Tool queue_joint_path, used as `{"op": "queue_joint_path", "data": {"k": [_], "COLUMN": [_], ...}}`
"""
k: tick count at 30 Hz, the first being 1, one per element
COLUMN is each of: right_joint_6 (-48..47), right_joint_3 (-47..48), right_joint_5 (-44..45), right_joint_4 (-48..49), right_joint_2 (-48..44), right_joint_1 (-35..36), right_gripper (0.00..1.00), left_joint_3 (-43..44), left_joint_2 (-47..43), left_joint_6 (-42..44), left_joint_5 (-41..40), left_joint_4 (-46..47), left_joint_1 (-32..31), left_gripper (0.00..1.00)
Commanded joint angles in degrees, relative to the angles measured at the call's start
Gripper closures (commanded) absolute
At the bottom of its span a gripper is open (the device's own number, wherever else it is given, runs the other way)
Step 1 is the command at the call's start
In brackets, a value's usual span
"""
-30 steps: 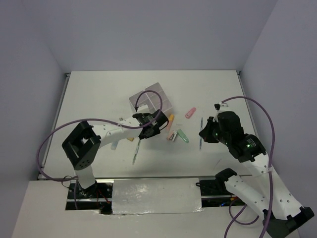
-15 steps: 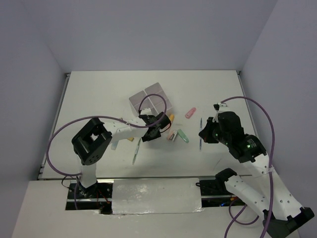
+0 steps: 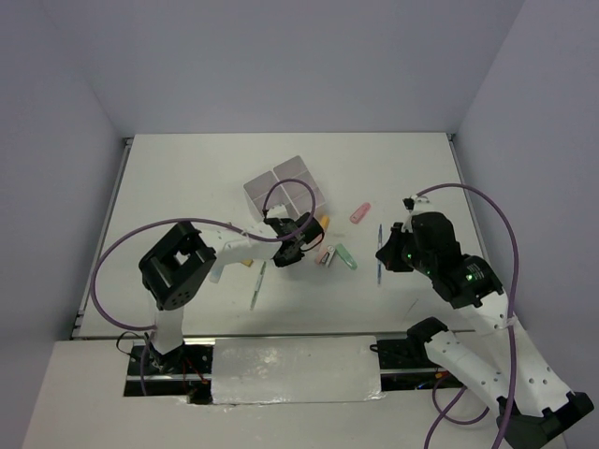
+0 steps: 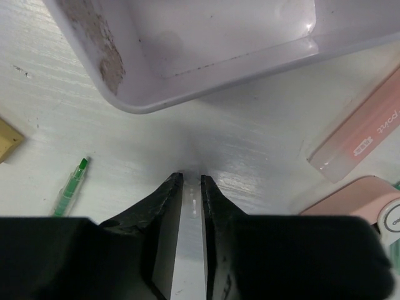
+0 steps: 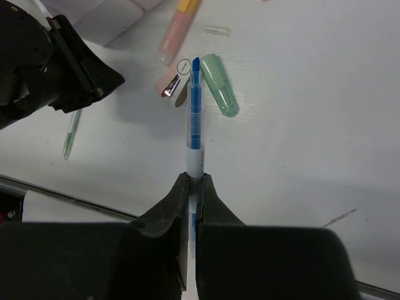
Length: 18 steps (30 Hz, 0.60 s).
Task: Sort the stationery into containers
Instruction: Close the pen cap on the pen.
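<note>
The white-grey organiser stands mid-table; its near corner fills the top of the left wrist view. My left gripper hangs low over the table just in front of it, jaws closing around a small clear piece. A pink highlighter and a pink corrector-like piece lie to its right. A green pen and a tan eraser lie to its left. My right gripper is shut on a blue pen and holds it above the table.
A green highlighter piece, a pink-and-orange highlighter and a small clear cap lie ahead of the blue pen. Another pink piece lies further back. The green pen lies near the left arm.
My left gripper has moved a little right and nearer, away from the organiser's edge, and its elbow has swung right. The right arm with the blue pen has barely moved.
</note>
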Motion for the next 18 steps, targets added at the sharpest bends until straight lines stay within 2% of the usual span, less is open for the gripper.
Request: {"op": "queue_joint_path", "data": {"k": [1,6,12,18], "right_joint_6": [-0.7,-0.6,-0.9,0.8], "right_joint_3": [0.1,0.0,-1.0,-6.5], "right_joint_5": [-0.2,-0.3,-3.1,-12.5], "right_joint_4": [0.6,0.6,2.6,10.7], "right_joint_2": [-0.9,-1.0,-1.4,-2.0], "right_joint_1": [0.5,0.5,0.5,1.1], "right_gripper": [1.0,1.0,1.0,1.0], "left_joint_3": [-2.2,-2.2,-3.8,-3.7], "left_joint_2": [1.5,1.0,-1.1,-9.3], "left_joint_6": [-1.4,-0.9,0.1,1.3], "left_joint_5": [2.8,2.4,3.9,1.2], "left_joint_4": [0.6,-0.5,0.9,-0.4], "left_joint_1": [-0.2,-0.2,-0.3,-1.3], "left_gripper": [0.71,0.77,0.99,1.0]}}
